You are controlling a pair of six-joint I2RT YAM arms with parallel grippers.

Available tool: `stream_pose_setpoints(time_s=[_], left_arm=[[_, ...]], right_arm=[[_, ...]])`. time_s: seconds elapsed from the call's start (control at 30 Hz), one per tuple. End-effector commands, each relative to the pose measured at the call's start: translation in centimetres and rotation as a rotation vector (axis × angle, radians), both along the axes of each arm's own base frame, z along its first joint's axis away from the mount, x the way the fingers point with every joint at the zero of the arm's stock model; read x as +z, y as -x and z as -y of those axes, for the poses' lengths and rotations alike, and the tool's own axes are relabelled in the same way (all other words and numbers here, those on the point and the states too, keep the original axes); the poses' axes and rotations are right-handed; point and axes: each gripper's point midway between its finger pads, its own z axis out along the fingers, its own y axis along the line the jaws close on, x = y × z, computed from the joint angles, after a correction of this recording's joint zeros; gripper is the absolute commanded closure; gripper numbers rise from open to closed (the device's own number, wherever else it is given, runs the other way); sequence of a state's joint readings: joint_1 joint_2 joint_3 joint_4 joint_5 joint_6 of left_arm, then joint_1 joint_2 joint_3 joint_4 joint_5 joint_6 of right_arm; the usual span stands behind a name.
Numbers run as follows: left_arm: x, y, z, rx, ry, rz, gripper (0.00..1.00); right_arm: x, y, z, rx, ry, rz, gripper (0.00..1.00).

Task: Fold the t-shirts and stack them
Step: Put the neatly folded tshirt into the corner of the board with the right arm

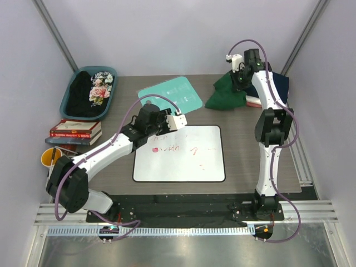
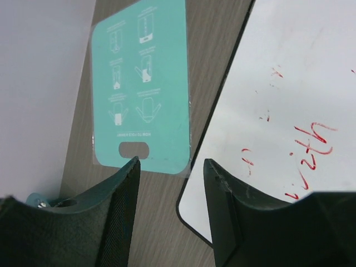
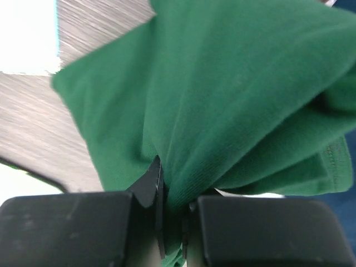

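Note:
The dark green t-shirt lies bunched at the back right of the table, over folded navy, white and reddish shirts. My right gripper is shut on a fold of the green shirt; cloth fills the right wrist view and is pinched between the fingers. A black floral-print shirt lies in the teal basket at the back left. My left gripper is open and empty, hovering over the upper left corner of the whiteboard, fingers apart.
A flat teal plastic board lies behind the whiteboard; it also shows in the left wrist view. Books and a yellow cup sit at the left edge. Enclosure walls stand close on both sides.

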State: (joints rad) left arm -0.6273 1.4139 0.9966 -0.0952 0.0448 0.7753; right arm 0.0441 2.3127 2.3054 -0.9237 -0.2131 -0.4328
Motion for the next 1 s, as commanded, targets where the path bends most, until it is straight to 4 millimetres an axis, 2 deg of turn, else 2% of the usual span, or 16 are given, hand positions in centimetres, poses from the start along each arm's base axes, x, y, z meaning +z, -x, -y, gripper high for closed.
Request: stream_pose_setpoints(time_s=[0.0,0.27,0.43,0.6,0.67,0.87,0.9,0.97], left_arm=[[-0.2,0.9,0.2,-0.040,-0.004,-0.021,0.50],[-0.4,0.9,0.7,-0.055,0.007,-0.031,0.50],[-0.9,1.2,0.9,-0.068,0.007,-0.044,0.50],[-0.9,1.1,1.0,-0.072,0.009,-0.047,0.49],[-1.0,1.1,1.1,-0.077,0.010,-0.050,0.49],[-0.9,1.0,1.6,-0.094,0.011,-0.050,0.49],[-1.0,0.9,1.6,-0.097,0.008,-0.051,0.49],[-0.9,0.9,1.8,-0.102,0.009,-0.050,0.49]], right_arm=[[4.7,-2.4,0.8,0.078,0.138,0.164,0.99],[7.6,-4.3,2.6,0.119,0.277,0.287,0.99],[11.3,-5.5,3.3,0.093,0.308,0.404,0.99],[14.8,-6.5,5.4,0.044,0.367,0.514,0.99],[16.3,-6.6,6.1,0.029,0.380,0.550,0.99],[19.9,-6.6,6.6,0.018,0.403,0.642,0.99],[20.4,-6.4,8.5,-0.012,0.415,0.648,0.99],[21.2,-6.2,10.1,-0.061,0.437,0.657,0.99]])
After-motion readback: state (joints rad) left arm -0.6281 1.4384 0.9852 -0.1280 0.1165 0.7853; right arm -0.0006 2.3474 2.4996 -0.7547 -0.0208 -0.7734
